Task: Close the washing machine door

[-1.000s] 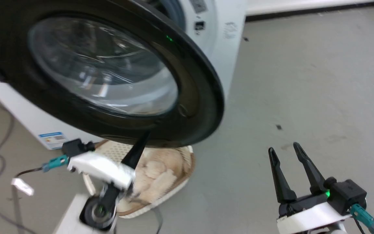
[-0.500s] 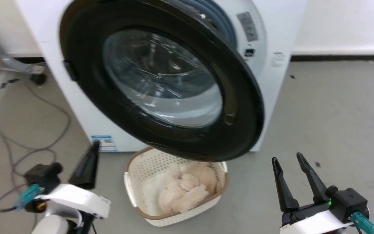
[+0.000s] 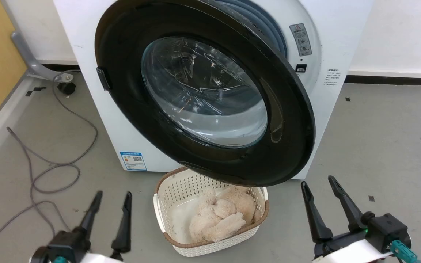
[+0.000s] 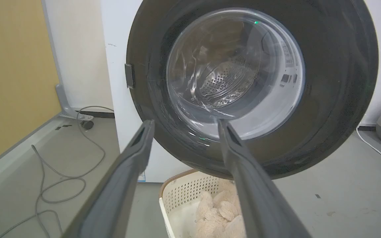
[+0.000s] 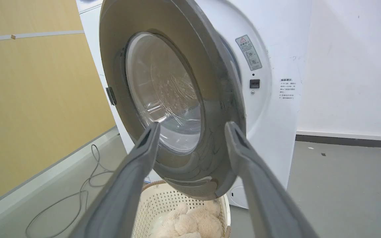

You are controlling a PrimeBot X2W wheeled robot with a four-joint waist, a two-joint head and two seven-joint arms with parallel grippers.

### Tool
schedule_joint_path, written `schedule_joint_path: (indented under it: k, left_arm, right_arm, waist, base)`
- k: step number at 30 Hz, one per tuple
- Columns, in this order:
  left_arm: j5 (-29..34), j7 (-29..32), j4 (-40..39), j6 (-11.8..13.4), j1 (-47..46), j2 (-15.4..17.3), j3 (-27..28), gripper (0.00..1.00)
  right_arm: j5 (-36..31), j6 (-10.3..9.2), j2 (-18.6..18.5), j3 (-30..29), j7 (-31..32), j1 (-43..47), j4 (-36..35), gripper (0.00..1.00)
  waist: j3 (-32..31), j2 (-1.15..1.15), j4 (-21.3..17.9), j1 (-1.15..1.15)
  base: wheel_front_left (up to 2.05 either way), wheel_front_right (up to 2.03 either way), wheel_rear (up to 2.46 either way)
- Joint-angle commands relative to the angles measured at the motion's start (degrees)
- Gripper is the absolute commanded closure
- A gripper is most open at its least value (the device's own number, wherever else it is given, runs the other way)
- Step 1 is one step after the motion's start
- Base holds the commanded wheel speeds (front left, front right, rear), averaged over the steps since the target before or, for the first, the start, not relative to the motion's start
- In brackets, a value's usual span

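The washing machine door (image 3: 203, 91) stands ajar on the washing machine (image 3: 97, 109), free edge at right, above a basket (image 3: 210, 250). The left claw (image 3: 113, 193) and right claw (image 3: 317, 181) are held level, fingers apart, empty. A steady push near the free edge should latch it.

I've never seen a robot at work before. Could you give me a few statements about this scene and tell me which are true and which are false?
1. The washing machine door is shut tight. False: it stands ajar, its right edge away from the front of the washing machine.
2. The left tool and the right tool are both open and hold nothing. True.
3. The left tool is pressing on the door. False: it is apart from the door, held level in front of the machine.
4. A laundry basket with something fluffy and cream in it sits on the floor below the door. True.
5. A grey cable lies on the floor left of the machine. True.
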Motion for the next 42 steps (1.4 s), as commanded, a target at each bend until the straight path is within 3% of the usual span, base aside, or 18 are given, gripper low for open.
schedule_joint_path:
  k: [1,13,14,15,16,24,32,37,42]
  left_arm:
    - [1.2,-0.3,0.2,-0.3,0.9,-0.5,0.2,0.00]
    - [6.0,-0.3,1.1,-3.2,0.8,-3.4,1.0,0.00]
    - [6.3,-0.3,1.0,-3.4,0.6,-3.6,1.1,0.00]
    - [6.3,-0.3,1.0,-3.4,0.6,-3.6,1.1,0.00]
    - [6.8,-0.3,0.8,-3.9,0.2,-3.9,1.3,0.00]
    - [8.3,-0.3,0.1,-5.2,-1.6,-5.5,1.6,0.00]
    - [9.1,-0.3,0.5,-6.7,-5.1,-7.0,1.6,0.00]
    - [9.4,-0.3,1.0,-7.4,-7.2,-8.1,1.2,0.00]
    - [9.3,-0.3,1.1,-7.7,-8.5,-8.8,1.3,0.00]
  right_arm:
    - [-0.3,0.03,-0.3,-0.6,-0.3,0.8,0.5,0.00]
    - [-0.6,0.03,0.1,-1.1,-0.3,0.8,0.9,0.00]
    - [-0.5,0.03,0.1,-1.0,-0.3,0.7,1.0,0.24]
    - [-0.5,0.03,0.1,-1.0,-0.3,0.7,1.0,0.24]
    - [-0.5,0.03,-0.2,-0.5,-0.3,0.3,0.8,1.00]
    - [0.5,0.03,-4.7,3.6,0.1,-4.3,1.8,1.00]
    - [4.2,0.03,-13.6,7.7,3.9,-15.3,4.6,1.00]
    - [7.2,0.03,-18.0,7.4,6.8,-23.4,8.4,1.00]
    - [8.9,0.03,-19.5,5.6,8.7,-27.9,11.5,1.00]
  waist:
    - [0.0,0.00,0.1,0.00]
    - [0.7,0.00,1.2,0.00]
    - [1.0,0.00,1.4,0.00]
    - [1.0,0.00,1.4,0.00]
    - [1.6,0.00,1.8,0.00]
    - [5.3,0.00,4.4,0.00]
    - [10.3,0.00,8.3,0.00]
    - [13.5,0.00,10.7,0.00]
    - [15.6,0.00,12.0,0.00]
  base:
    - [0.00,0.00,0.00]
    - [0.00,0.00,0.00]
    - [0.00,0.00,0.00]
    - [0.00,0.00,0.00]
    - [0.00,0.00,0.00]
    - [0.00,0.00,0.00]
    - [0.00,0.00,0.00]
    - [0.00,0.00,0.00]
    - [0.00,0.00,0.00]
